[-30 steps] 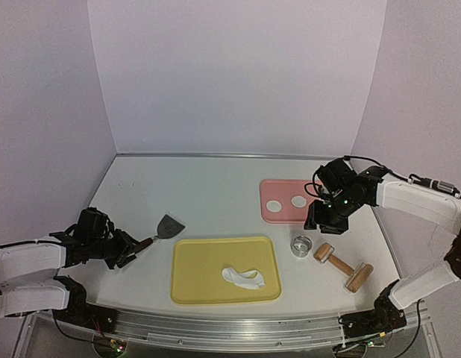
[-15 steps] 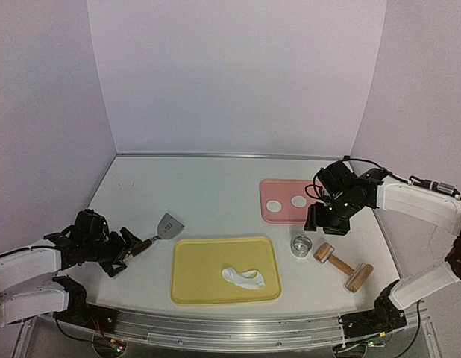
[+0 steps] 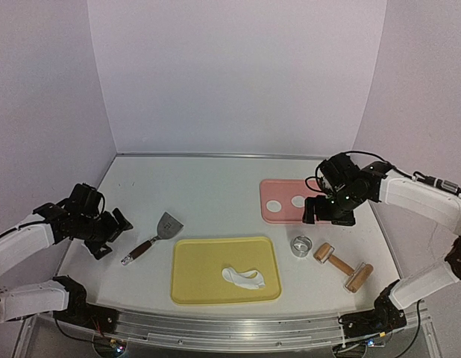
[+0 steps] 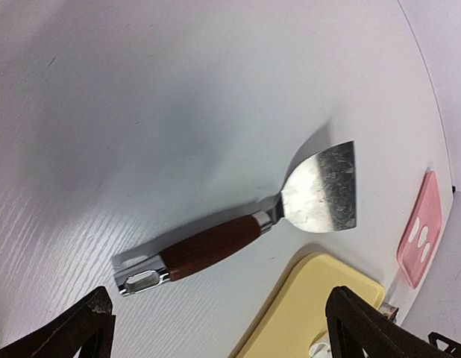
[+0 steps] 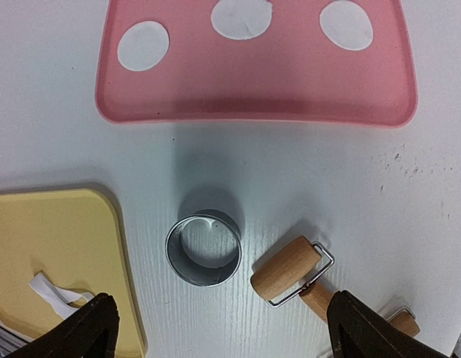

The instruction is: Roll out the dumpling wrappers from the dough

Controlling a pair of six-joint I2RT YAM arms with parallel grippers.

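Left gripper [image 4: 223, 332] and right gripper [image 5: 227, 332] are both wide open and hold nothing.
Under the left gripper a scraper [image 4: 238, 231] lies flat on the table [image 3: 215, 186], near the yellow tray [image 3: 208, 272]. Near the right gripper stands a metal ring cutter [image 5: 204, 247], with a rolling pin [image 5: 290, 270] just beside it. Three round dumpling wrappers [image 5: 143, 45] lie on the pink tray [image 5: 253, 89]. A lumpy dough piece [image 3: 244, 277] sits on the yellow tray.

The top view looks down from high behind the arm bases, taking in the whole table [image 3: 215, 190], the yellow tray [image 3: 204, 272] front and centre. The left wrist view sits low, left of the tray, over the scraper [image 4: 230, 239]; the right wrist view looks steeply down just right of it. All three catch the tray's edge.
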